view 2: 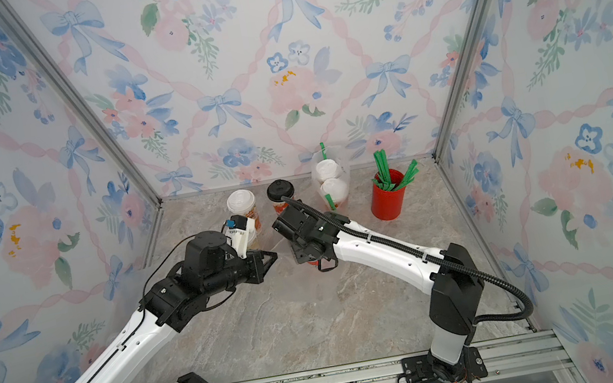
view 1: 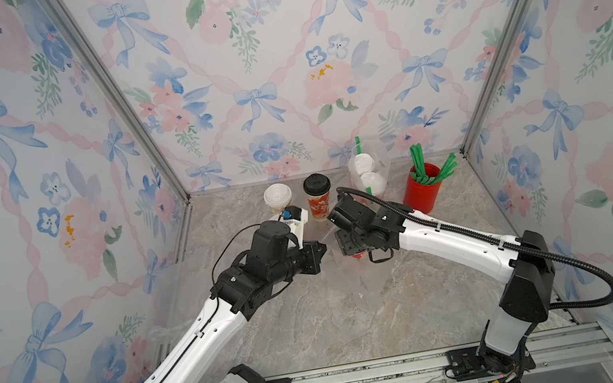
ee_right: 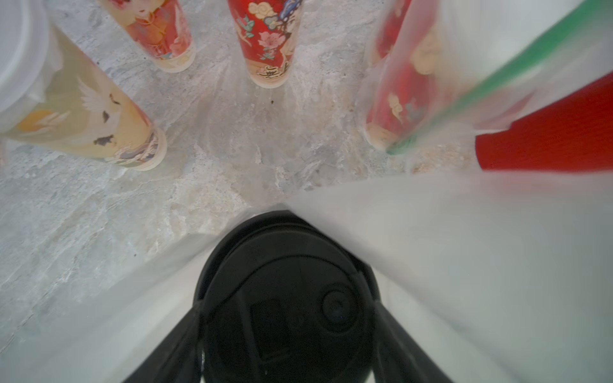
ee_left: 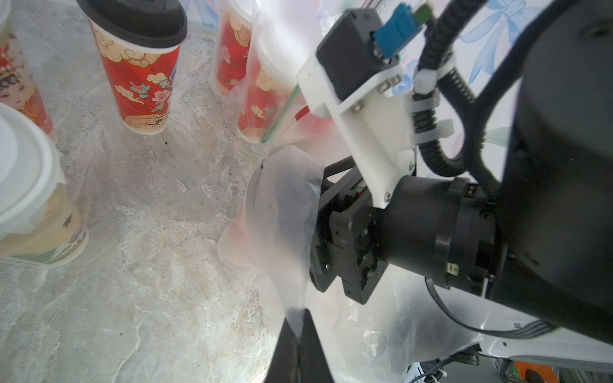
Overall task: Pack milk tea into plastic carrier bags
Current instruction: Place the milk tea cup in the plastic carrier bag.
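In both top views the grey marble tabletop lies bare from the arms' bases up to the grippers. The crowded edge is the back one. There a white-lidded cream paper cup, a standing black-lidded red paper cup, a filled clear bag of two white-lidded cups and a plain red cup of green straws stand upright in a row. Both arms reach forward and inward and meet mid-table. The left gripper lies level and points at the right gripper, which points down over a crumpled clear plastic carrier bag.

In the left wrist view, the left gripper has its jaws together, pinching the carrier bag's film. The film drapes over the right gripper's front. Bare marble separates this from the standing black-lidded cup, and a second white-lidded cream cup stands close by.

In the right wrist view, the right gripper is clamped on a held black-lidded cup, one finger on each side of the lid. This cup is held mid-table, tilted with the gripper and the lid facing the camera. Bag film rises on both sides of it. Ahead there is open marble, then the cup bases.
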Tool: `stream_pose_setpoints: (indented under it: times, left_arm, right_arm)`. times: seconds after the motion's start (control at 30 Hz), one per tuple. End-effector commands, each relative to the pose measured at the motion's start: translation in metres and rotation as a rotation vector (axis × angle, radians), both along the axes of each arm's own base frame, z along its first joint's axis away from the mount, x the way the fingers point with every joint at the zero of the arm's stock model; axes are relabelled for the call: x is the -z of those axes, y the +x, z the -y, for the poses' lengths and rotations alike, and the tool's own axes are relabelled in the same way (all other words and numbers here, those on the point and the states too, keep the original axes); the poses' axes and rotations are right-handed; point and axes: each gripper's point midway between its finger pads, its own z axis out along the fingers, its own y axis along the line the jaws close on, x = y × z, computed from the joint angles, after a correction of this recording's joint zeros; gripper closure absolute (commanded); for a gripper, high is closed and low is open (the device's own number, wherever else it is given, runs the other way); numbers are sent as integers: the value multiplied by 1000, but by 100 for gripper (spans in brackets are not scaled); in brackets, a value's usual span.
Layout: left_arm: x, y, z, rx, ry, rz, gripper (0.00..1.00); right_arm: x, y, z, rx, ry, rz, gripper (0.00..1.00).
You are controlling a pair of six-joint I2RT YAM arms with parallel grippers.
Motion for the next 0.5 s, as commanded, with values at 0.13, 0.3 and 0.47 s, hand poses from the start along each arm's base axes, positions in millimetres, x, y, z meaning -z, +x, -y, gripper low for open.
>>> stream_pose_setpoints:
  times: [0.13, 0.3, 0.47]
  left_arm:
    - [-8, 25, 23, 81, 47, 71, 100]
    - [-3, 33, 31, 101, 62, 63, 97]
    - [-7, 31, 37, 129, 40, 53, 73]
  right_arm:
    - [7, 10, 46, 126, -60, 24, 43]
    - [-1, 8, 45, 121, -10, 23, 27]
    - [-19, 9, 44, 119, 19, 45, 17]
